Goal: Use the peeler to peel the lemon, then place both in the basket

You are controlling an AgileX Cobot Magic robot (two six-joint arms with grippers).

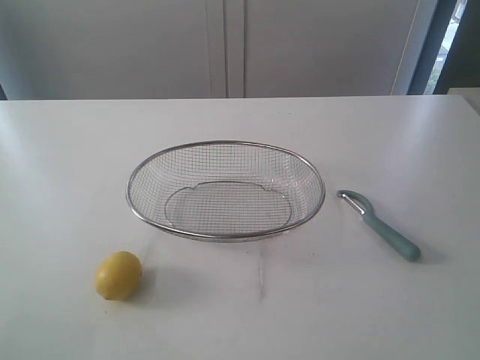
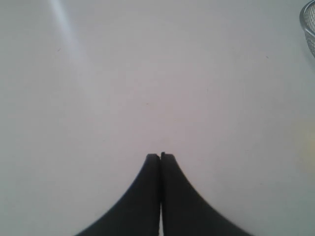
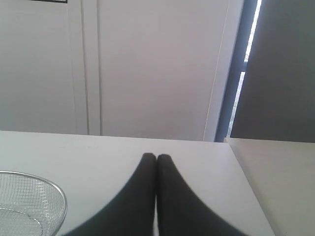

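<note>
On the white table, the yellow lemon (image 1: 118, 275) lies near the front left. The silver wire-mesh basket (image 1: 225, 145) stands in the middle, holding nothing; its rim also shows in the left wrist view (image 2: 307, 24) and the right wrist view (image 3: 51, 186). The peeler (image 1: 381, 225) lies to the basket's right, its teal handle toward the front and its metal blade head toward the basket. Neither arm shows in the exterior view. My left gripper (image 2: 160, 156) is shut over bare table with nothing in it. My right gripper (image 3: 156, 157) is shut too, holding nothing.
The table (image 1: 360, 315) is white and ends at a far edge before pale cabinet doors (image 1: 225, 45). A second pale surface (image 3: 280, 177) adjoins the table on the right, with a dark door frame (image 3: 236, 98) behind.
</note>
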